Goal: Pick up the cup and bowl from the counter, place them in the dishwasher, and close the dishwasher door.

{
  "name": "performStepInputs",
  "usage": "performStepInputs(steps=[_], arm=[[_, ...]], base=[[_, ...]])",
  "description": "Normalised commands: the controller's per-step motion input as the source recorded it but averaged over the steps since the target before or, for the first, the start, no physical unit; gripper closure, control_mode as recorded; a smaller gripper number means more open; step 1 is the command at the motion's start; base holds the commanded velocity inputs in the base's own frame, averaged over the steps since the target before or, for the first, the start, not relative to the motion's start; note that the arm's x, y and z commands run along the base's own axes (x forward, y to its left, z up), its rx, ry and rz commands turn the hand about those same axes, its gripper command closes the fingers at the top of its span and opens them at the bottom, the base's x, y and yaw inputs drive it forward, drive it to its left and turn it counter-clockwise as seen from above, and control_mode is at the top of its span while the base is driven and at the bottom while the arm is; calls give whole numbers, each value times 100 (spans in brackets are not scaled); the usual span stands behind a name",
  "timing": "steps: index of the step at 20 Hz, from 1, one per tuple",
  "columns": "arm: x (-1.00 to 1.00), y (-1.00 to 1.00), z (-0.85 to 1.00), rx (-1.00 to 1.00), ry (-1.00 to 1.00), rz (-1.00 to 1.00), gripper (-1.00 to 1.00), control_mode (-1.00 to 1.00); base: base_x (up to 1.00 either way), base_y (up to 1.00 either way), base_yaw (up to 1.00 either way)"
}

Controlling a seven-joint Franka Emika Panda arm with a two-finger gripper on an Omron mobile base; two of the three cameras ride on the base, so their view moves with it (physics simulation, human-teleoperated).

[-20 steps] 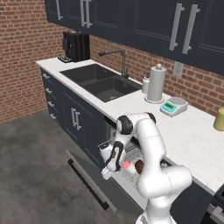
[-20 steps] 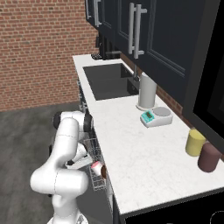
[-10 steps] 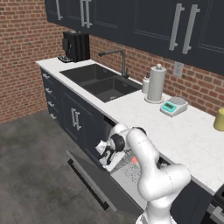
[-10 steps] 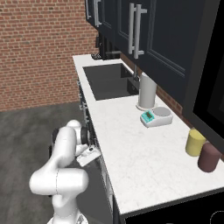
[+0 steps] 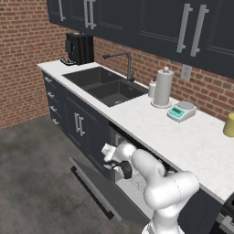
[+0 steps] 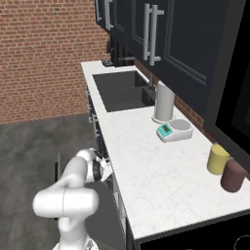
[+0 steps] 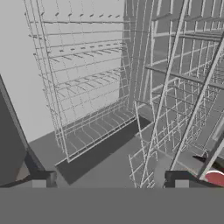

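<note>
My gripper is spread wide, holding nothing — low at the dishwasher mouth, above the dropped dishwasher door. Rack wires crowd close; the cup sits far right.

A black coffee machine stands at the far end by the brick wall. Next to it is a dark sink with a bent tap behind it. A tall white paper towel roll stands near the sink, with a small white jar just beside it. A little kitchen scale with a green screen sits close by. Farther along stand a yellow can and a dark red can, side by side. Dark cupboards with silver handles hang above.
</note>
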Motion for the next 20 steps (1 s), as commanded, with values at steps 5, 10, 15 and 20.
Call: performStepInputs(steps=[5, 10, 15, 20], arm=[[-100, 75, 82, 1, 3, -2, -100, -100], [-100, 98, 86, 4, 10, -5, -100, -100], [-100, 100, 95, -1, 9, -3, -100, -100], [-100, 100, 29, -15, 6, 0, -100, -100]], base=[[0, 0, 0], [0, 0, 0], [0, 0, 0], [0, 0, 0]])
